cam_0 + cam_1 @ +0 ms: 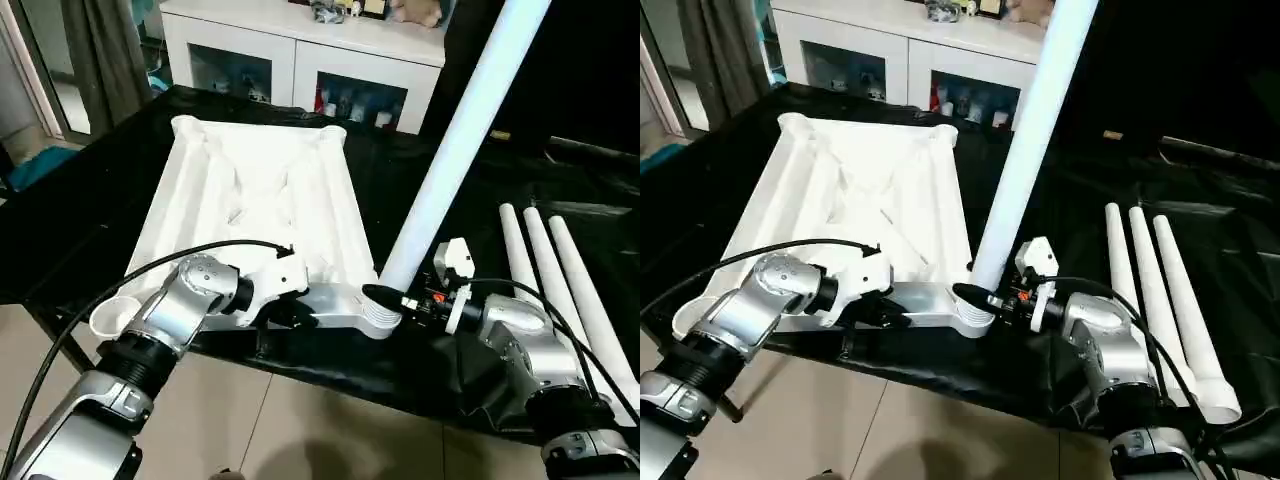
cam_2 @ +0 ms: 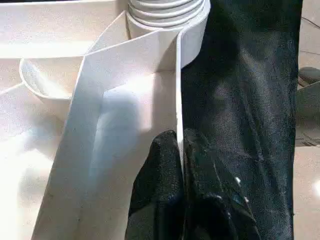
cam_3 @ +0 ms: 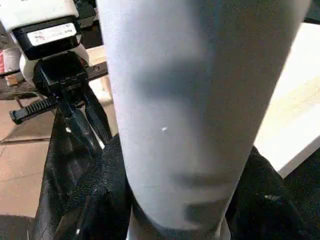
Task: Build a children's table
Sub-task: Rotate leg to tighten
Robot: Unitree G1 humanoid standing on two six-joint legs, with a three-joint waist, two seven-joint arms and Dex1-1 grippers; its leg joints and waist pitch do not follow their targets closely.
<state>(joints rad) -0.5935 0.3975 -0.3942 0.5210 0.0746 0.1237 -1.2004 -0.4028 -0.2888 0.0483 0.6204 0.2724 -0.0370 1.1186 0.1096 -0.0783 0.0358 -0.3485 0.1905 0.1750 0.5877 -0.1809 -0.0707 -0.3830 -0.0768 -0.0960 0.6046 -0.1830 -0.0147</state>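
The children's table top point(image 1: 260, 190) lies upside down on the black cloth, its ribs facing up. One white leg point(image 1: 450, 150) stands in the near right corner socket point(image 1: 380, 315) and leans up and to the right. My right gripper point(image 1: 390, 297) is shut on this leg just above the socket, with black fingers point(image 3: 100, 190) on both sides of the tube. My left gripper point(image 2: 179, 142) is shut on the thin near edge wall of the table top point(image 2: 125, 100), a little left of that socket.
Three spare white legs point(image 1: 560, 280) lie side by side on the black cloth at the right. A white cabinet with glass doors point(image 1: 300, 50) stands behind the table. The near left corner socket point(image 1: 115, 315) hangs over the table's front edge.
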